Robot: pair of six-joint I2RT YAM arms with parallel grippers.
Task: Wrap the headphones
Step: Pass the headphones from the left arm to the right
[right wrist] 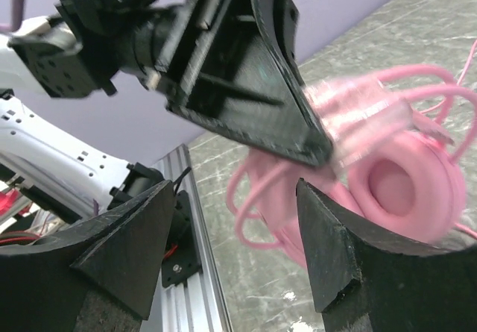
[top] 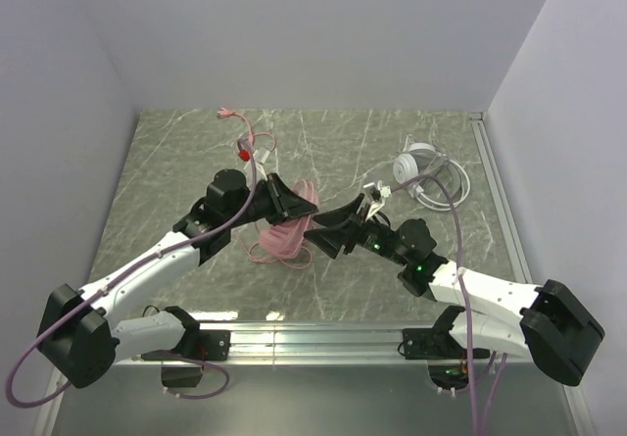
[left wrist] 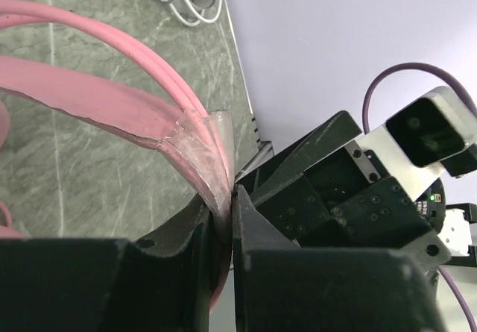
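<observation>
The pink headphones (top: 286, 240) hang low over the table's middle, with loops of pink cord bunched around them. My left gripper (top: 297, 199) is shut on them. In the left wrist view its jaws (left wrist: 232, 194) pinch the pink headband (left wrist: 97, 104) and cord strands under a clear wrap. My right gripper (top: 328, 232) sits just right of the bundle, open and holding nothing. Through its spread fingers (right wrist: 237, 198) I see a padded pink cup (right wrist: 395, 186) and the left gripper's black finger (right wrist: 253, 71). The white-grey headphones (top: 419, 169) lie at the back right with their thin cord coiled beside them.
A loose end of pink cord (top: 227, 115) reaches the back left of the marble table. A small red piece (top: 243, 150) lies near it. An aluminium rail (top: 313, 338) runs along the near edge. Pale walls close in the left, back and right.
</observation>
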